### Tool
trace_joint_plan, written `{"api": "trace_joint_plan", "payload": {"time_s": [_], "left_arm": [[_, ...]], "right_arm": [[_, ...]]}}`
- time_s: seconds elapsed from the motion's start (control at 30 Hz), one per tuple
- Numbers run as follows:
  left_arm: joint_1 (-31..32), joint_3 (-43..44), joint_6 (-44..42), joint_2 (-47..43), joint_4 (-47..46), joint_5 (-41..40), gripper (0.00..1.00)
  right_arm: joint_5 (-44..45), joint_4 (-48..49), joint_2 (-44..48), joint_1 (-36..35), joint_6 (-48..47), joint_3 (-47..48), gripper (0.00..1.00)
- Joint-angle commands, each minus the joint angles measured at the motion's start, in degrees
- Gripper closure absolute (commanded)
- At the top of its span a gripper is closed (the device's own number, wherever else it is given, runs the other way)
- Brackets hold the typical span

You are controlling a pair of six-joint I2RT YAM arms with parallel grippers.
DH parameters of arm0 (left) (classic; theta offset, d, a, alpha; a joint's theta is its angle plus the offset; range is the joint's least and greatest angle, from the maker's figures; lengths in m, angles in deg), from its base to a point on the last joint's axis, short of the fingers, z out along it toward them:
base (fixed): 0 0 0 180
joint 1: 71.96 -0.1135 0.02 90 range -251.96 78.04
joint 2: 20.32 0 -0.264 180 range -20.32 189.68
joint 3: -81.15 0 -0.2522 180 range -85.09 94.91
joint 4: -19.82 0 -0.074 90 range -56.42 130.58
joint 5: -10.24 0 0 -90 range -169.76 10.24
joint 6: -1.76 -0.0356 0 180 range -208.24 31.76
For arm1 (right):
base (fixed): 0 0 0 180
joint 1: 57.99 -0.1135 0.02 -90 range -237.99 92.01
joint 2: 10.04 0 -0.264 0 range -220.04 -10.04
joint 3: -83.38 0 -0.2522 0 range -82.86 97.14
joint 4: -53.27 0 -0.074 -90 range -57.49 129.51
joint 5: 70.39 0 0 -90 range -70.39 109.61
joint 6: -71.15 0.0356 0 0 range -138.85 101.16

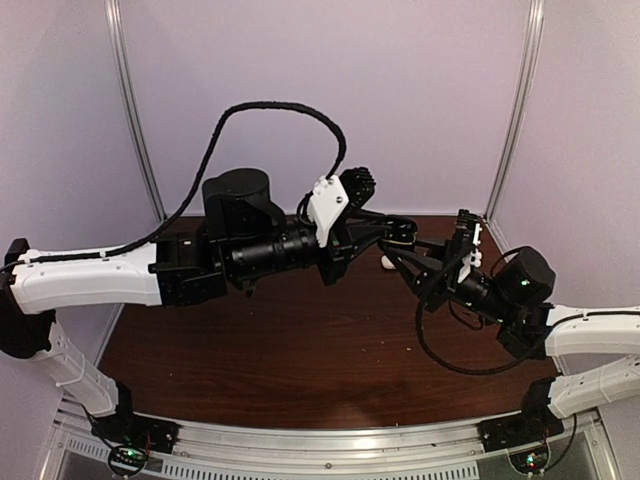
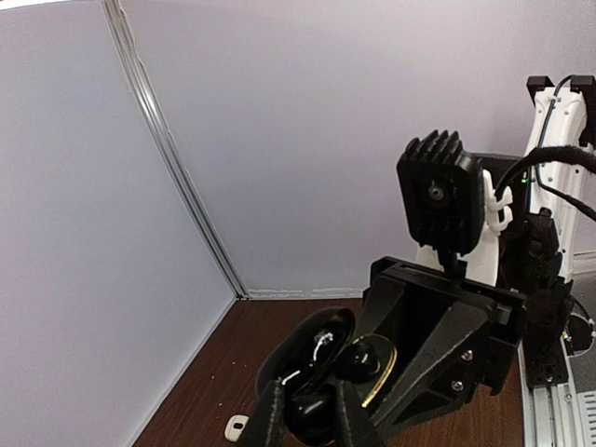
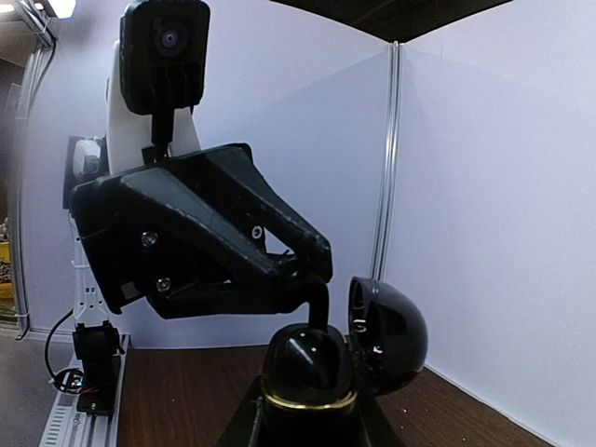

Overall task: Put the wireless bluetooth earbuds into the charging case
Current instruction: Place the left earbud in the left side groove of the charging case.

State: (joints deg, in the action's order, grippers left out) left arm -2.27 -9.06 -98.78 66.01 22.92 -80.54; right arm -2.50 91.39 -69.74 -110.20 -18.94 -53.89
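The black charging case (image 3: 307,396) has a gold rim, and its domed lid (image 3: 386,335) is swung open to the back. My right gripper (image 3: 309,424) is shut on the case's base and holds it above the brown table (image 1: 300,350). My left gripper (image 2: 310,421) comes from the left and is shut on a small glossy black earbud (image 2: 313,414), right at the case's opening (image 2: 372,368). In the right wrist view the left fingertip (image 3: 321,303) touches down onto the rounded black top inside the rim. One white earbud (image 1: 387,263) lies on the table below the two grippers, and it also shows in the left wrist view (image 2: 236,427). The other earbuds are out of view.
White walls with aluminium posts (image 1: 135,120) close in the back and both sides. A metal rail (image 1: 320,440) runs along the table's near edge. A black cable (image 1: 280,110) loops above the left arm. The right arm's cable (image 1: 450,360) hangs close over the table.
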Motion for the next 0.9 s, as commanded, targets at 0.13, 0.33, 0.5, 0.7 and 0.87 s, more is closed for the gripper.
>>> {"api": "trace_joint_plan", "payload": {"time_s": [0.13, 0.33, 0.5, 0.7, 0.87], "left_arm": [[-1.1, 2.3, -0.9, 2.7, 7.6, -2.5, 0.89], [-1.2, 2.1, -0.4, 2.4, 7.8, -2.9, 0.83], [-1.4, 1.6, -0.5, 1.8, 7.1, -2.9, 0.75], [-1.8, 1.9, -0.5, 2.0, 6.8, -2.8, 0.72], [-2.2, 1.9, -0.6, 2.0, 6.9, -2.3, 0.66]], "right_arm": [[-2.7, 2.8, 2.9, -0.5, -2.2, 2.1, 1.0], [-3.2, 3.6, 2.6, -0.5, -1.4, 1.9, 1.0], [-2.6, 4.1, 2.2, -0.5, -0.8, 1.3, 1.0], [-2.2, 5.9, 1.0, -0.4, 0.1, 0.1, 1.0], [-2.1, 7.7, -1.0, -0.3, 2.6, -0.6, 1.0]]}}
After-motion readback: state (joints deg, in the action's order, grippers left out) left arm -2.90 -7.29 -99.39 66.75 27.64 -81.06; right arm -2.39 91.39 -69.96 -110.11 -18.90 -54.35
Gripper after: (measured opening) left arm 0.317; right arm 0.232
